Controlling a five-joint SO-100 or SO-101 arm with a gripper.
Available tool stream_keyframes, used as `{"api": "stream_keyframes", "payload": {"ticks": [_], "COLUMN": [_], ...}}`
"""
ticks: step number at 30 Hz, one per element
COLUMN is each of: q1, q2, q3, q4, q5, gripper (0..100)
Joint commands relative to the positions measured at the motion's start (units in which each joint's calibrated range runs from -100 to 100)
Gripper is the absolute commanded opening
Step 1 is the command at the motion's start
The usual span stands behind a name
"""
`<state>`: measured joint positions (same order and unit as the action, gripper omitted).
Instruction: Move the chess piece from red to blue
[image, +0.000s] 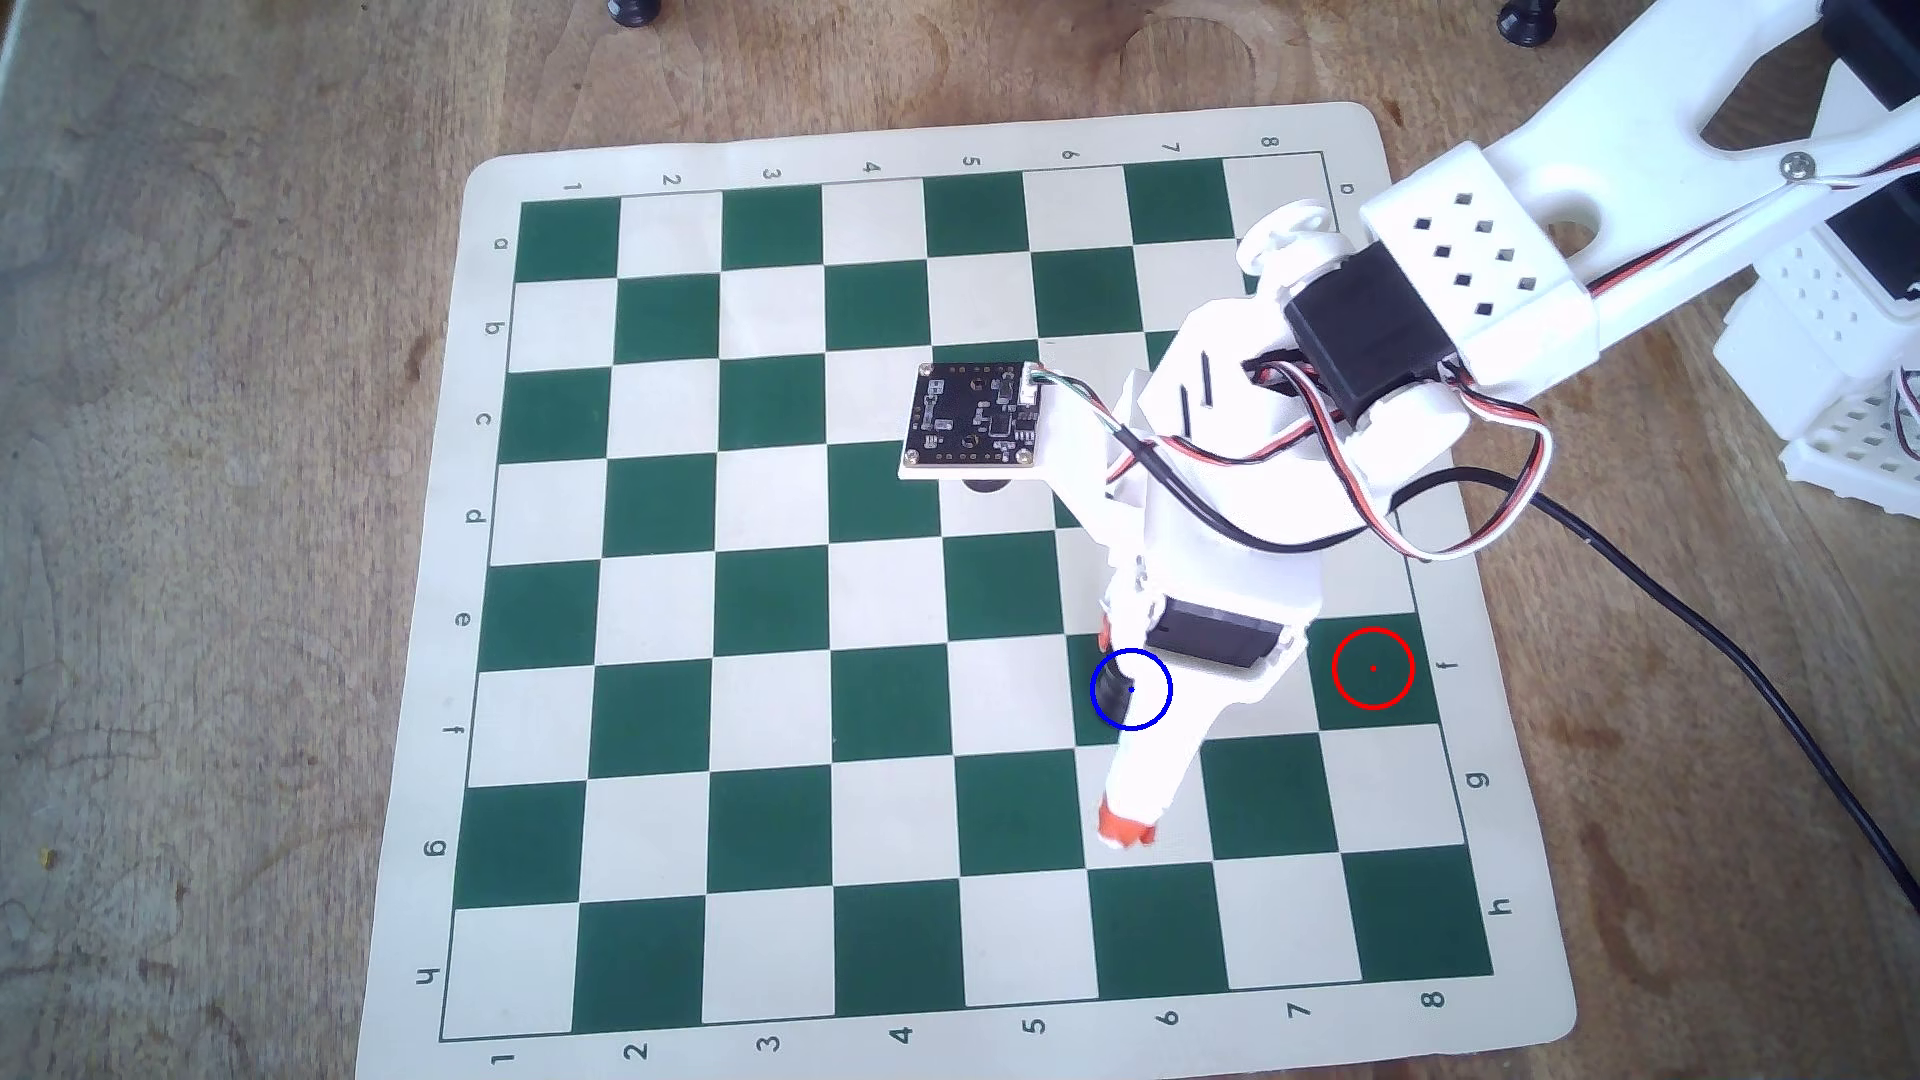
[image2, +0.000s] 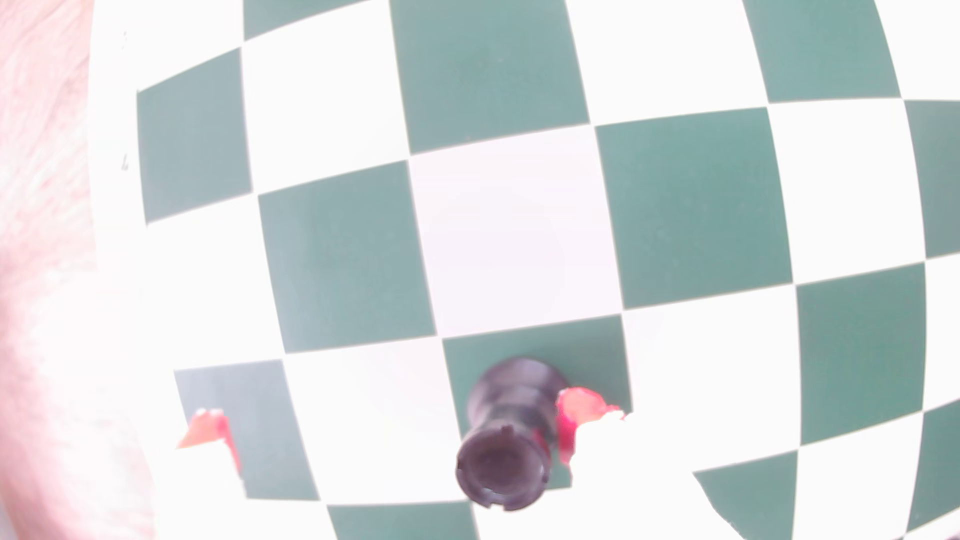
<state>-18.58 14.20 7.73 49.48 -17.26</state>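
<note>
While the gripper hung wide apart over the chessboard, its 2 red-tipped fingers gripped nothing; the right one sat just beside the chess piece in the wrist view. That rook stood upright on a green square inside blue. Red lay empty to the right.

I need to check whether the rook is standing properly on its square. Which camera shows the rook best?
The wrist view: the rook appears whole and upright on a green square, notched top toward the camera, beside one red-tipped finger. The overhead view shows only a dark sliver of it inside the blue circle, mostly hidden by the arm.
</note>
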Motion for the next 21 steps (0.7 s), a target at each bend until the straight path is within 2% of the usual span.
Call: {"api": "stream_keyframes", "payload": {"ticks": [1,2,10,17,19,20,21], "q1": [1.3,2.1,6.6,5.6,4.5,3.6,3.2], "q2": [-4.5,-6.6,-15.4,-34.2,-39.9,-44.1,-46.2], "q3": [0.7,1.8,-8.9,0.3,2.4,2.5,2.5], "q4": [-2.6,-3.9,3.7,15.7,20.4,24.2,26.0], "q5": [0.2,0.0,1.3,4.4,4.9,5.1,5.3], "gripper": [40,44,40,38,34,23,18]}}
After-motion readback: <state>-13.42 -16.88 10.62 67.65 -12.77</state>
